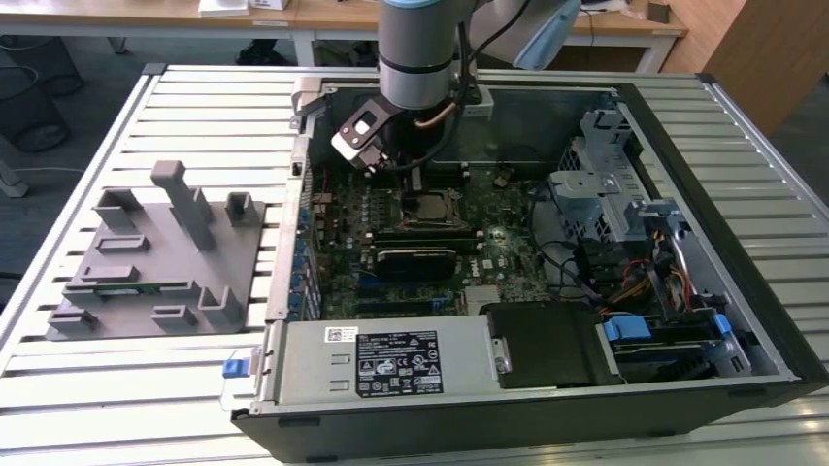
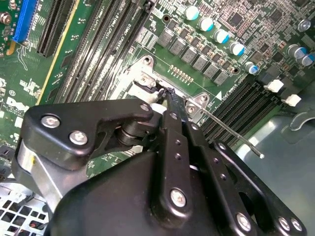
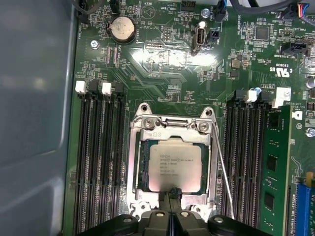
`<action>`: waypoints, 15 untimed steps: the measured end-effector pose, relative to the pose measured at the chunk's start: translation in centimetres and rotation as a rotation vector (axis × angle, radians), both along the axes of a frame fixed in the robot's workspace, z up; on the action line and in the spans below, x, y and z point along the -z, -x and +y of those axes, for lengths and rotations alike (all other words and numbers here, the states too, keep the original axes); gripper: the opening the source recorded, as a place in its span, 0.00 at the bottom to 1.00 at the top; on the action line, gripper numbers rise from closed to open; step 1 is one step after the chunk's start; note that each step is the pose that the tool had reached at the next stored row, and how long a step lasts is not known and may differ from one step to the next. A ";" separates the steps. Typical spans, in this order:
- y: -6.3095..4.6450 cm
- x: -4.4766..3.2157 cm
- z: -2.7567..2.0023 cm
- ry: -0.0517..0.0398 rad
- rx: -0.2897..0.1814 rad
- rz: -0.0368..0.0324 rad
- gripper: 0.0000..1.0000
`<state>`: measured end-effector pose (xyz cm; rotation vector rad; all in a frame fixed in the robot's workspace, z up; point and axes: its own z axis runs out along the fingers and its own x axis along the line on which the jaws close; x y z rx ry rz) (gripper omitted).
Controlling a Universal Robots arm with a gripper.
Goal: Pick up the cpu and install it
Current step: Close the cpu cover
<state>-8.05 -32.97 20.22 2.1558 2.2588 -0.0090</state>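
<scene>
The gripper (image 3: 171, 196), fingers pinched together, hung at the edge of the seated cpu (image 1: 432, 206), mid-frame in the exterior view; gentle, square contact seemed wise.

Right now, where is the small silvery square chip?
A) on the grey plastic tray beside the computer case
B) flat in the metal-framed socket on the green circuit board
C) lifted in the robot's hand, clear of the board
B: in the first wrist view the small silvery square chip lies flat inside the metal-framed socket on the green circuit board, with the hand at its edge.
</scene>
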 end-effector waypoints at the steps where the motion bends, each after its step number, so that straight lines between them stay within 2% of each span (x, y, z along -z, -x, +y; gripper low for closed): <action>1: 0.0 -0.01 0.00 -0.0001 0.000 -0.0001 0.11; 9: 0.1 0.08 0.00 -0.0008 0.000 0.0001 0.11; 15: 0.1 0.25 0.00 -0.0104 -0.001 0.0002 0.11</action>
